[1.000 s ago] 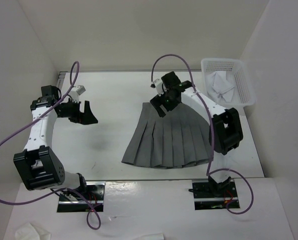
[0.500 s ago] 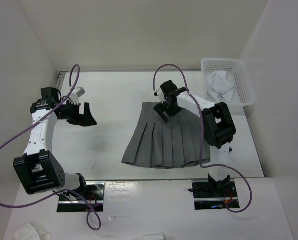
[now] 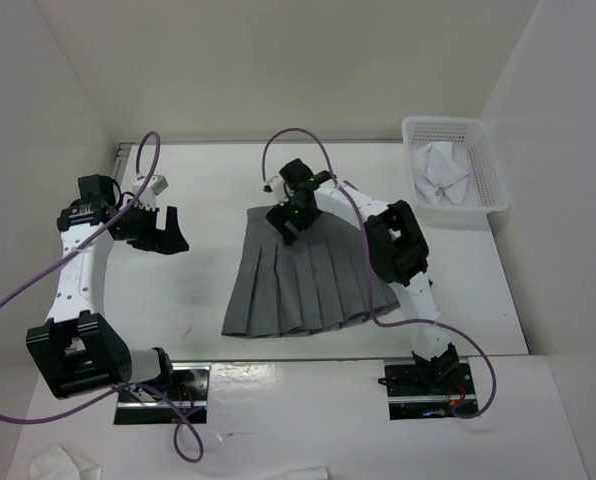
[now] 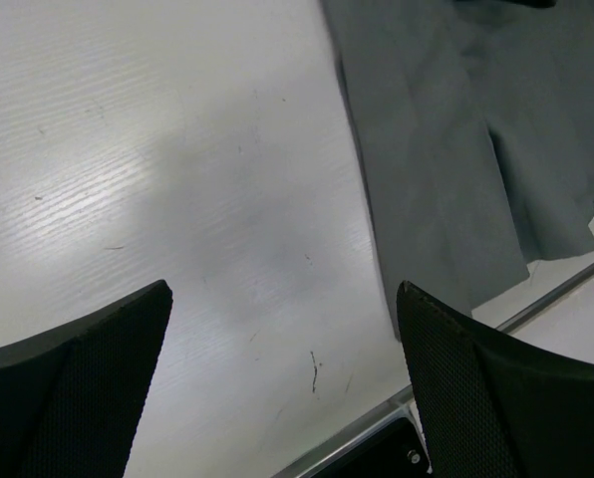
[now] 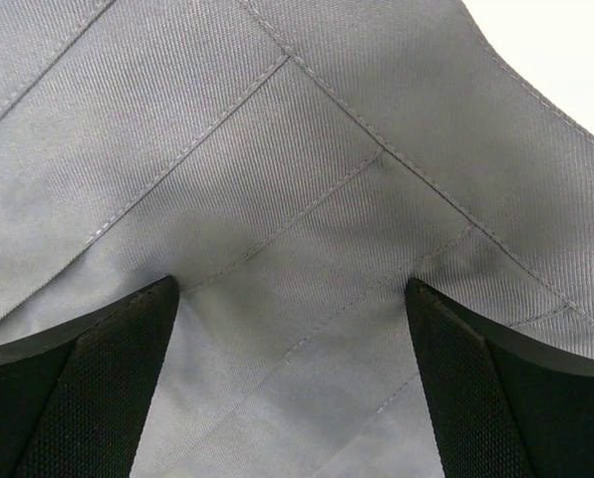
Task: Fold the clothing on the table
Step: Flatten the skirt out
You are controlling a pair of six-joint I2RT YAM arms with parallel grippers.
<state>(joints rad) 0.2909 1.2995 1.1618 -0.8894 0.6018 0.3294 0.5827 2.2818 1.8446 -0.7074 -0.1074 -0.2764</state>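
Skirt (image 3: 303,275) spread flat, table (image 3: 208,180) beneath | right gripper (image 3: 287,217) set wide over skirt waistband, nothing gripped | left gripper (image 3: 166,232) wide, left of skirt | risk: pleats bunched if one layer pinched.

A white counter (image 3: 198,290) was seen, enclosed by plain white walls (image 3: 278,70) and finished along its near side with a thin metal edge (image 3: 308,357). A dark grey pleated skirt (image 3: 303,280) was spread flat near the middle of it, with the narrower waistband turned toward the far wall and the hem brought close to the near edge. A white mesh basket (image 3: 490,165) was set in the far right corner, well apart from the skirt. Faint dark scratches (image 4: 314,370) were noted on the bare surface beside the skirt.
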